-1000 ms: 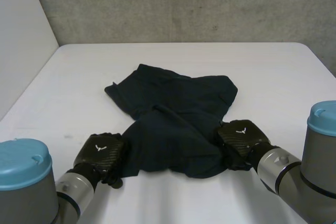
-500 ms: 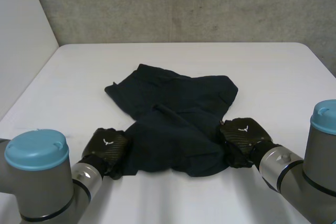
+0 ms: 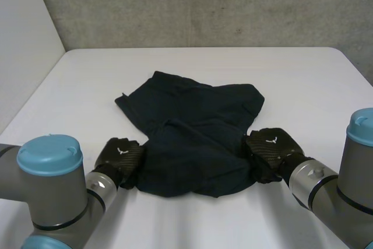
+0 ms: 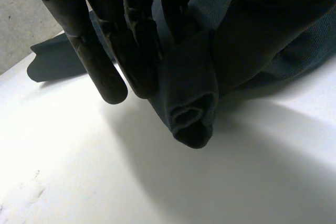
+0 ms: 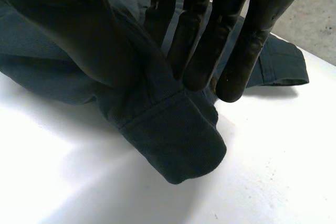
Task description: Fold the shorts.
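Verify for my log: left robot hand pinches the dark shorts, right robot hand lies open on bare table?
No. The right wrist view shows the right robot hand also pinching the shorts. The left robot hand pinches them, as stated.

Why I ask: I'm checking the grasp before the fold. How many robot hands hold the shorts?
2. The left robot hand pinches the near left corner of the shorts; the right robot hand pinches the near right corner.
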Controlling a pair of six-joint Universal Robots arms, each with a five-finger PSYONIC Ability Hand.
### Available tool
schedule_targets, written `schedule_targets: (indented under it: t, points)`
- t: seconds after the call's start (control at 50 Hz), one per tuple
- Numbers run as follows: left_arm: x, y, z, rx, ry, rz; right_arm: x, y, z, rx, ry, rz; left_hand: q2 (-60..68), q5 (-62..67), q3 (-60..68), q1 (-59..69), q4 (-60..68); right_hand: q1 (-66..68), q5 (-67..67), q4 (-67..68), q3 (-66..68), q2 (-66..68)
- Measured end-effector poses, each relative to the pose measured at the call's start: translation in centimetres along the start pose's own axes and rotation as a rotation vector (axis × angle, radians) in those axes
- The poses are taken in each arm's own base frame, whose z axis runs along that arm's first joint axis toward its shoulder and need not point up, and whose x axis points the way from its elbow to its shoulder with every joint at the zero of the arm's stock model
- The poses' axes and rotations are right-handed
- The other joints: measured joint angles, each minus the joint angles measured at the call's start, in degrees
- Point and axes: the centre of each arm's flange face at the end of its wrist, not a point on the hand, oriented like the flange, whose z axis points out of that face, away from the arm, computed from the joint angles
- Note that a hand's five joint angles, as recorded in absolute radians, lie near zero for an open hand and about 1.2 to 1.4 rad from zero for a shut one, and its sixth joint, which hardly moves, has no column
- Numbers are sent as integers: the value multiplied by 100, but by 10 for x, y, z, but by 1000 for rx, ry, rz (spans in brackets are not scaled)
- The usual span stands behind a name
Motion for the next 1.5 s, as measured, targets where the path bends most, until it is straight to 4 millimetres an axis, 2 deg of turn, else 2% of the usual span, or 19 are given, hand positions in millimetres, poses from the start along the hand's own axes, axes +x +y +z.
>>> schedule_targets:
  t: [0.12, 0.2, 0.28, 0.44, 0.5, 0.58, 0.68, 0.88, 0.96, 1.02, 1.08, 1.16, 1.2, 1.26, 1.28, 1.34, 1.44, 1.46, 1.5]
  points:
    - [-7, -8, -6, 9, -13, -6, 2, -3, 0, 9, 6, -7, 135, 62, 226, 30, 263, 0, 0, 0, 0, 0]
    - [-20, -27, -19, 44, -42, -19, 6, -18, -3, 52, 22, -25, 159, 62, 231, 30, 263, 0, 0, 0, 0, 0]
    - [-41, -66, -43, 148, -99, -33, 13, -56, -19, 163, 60, -90, 167, 62, 234, 30, 264, 0, 0, 1, 0, 0]
    - [-81, -162, -116, 507, -250, -41, 27, -149, -78, 399, 179, -274, 287, 62, 234, 30, 265, 0, 0, 25, 0, 0]
    - [-89, -182, -136, 588, -280, -40, 29, -164, -88, 393, 188, -305, 324, 62, 234, 30, 266, 0, 0, 26, 0, 0]
    - [-91, -190, -141, 609, -287, -39, 30, -168, -88, 360, 179, -321, 333, 62, 234, 30, 266, 0, 0, 26, 0, 0]
    - [-87, -179, -112, 514, -249, -34, 33, -160, -57, 209, 131, -363, 339, 62, 234, 30, 266, 0, 0, 26, 0, 0]
    - [-68, -120, 9, 203, -144, -23, 33, -113, 24, -10, 108, -400, 339, 62, 234, 30, 285, 0, 0, 26, 0, 0]
    - [-70, -122, 42, 199, -151, 0, 36, -109, 48, -7, 143, -415, 339, 62, 234, 30, 288, 0, 0, 26, 0, 0]
    - [-81, -149, 61, 281, -210, 28, 43, -121, 68, 70, 211, -430, 339, 62, 234, 30, 288, 0, 0, 26, 0, 0]
    - [-103, -196, 63, 435, -323, 36, 56, -157, 79, 239, 325, -450, 348, 62, 236, 30, 289, 0, 1, 26, 0, 0]
    - [-134, -264, 42, 700, -499, 9, 71, -216, 71, 504, 473, -459, 354, 62, 236, 30, 290, 0, 1, 26, 0, 0]
    - [-154, -309, 13, 910, -621, -29, 77, -259, 53, 711, 568, -457, 355, 62, 236, 30, 290, 0, 1, 26, 0, 0]
    - [-164, -331, -8, 1028, -681, -52, 79, -283, 37, 834, 618, -455, 355, 62, 236, 30, 290, 0, 1, 26, 0, 0]
    - [-169, -346, -26, 1113, -720, -70, 79, -302, 20, 938, 654, -454, 355, 62, 236, 30, 290, 0, 1, 26, 0, 0]
    - [-171, -352, -38, 1156, -736, -81, 77, -308, 11, 981, 659, -456, 355, 62, 236, 30, 290, 0, 1, 26, 0, 0]
    - [-163, -335, -28, 1087, -702, -77, 69, -289, 19, 904, 603, -461, 356, 62, 239, 61, 290, 0, 8, 26, 0, 0]
    - [-159, -326, -21, 1048, -684, -73, 66, -284, 22, 883, 588, -462, 356, 62, 239, 61, 290, 0, 8, 26, 0, 0]
    - [-140, -283, 5, 884, -607, -62, 45, -245, 41, 740, 472, -473, 366, 190, 258, 114, 289, 26, 103, 26, 0, 0]
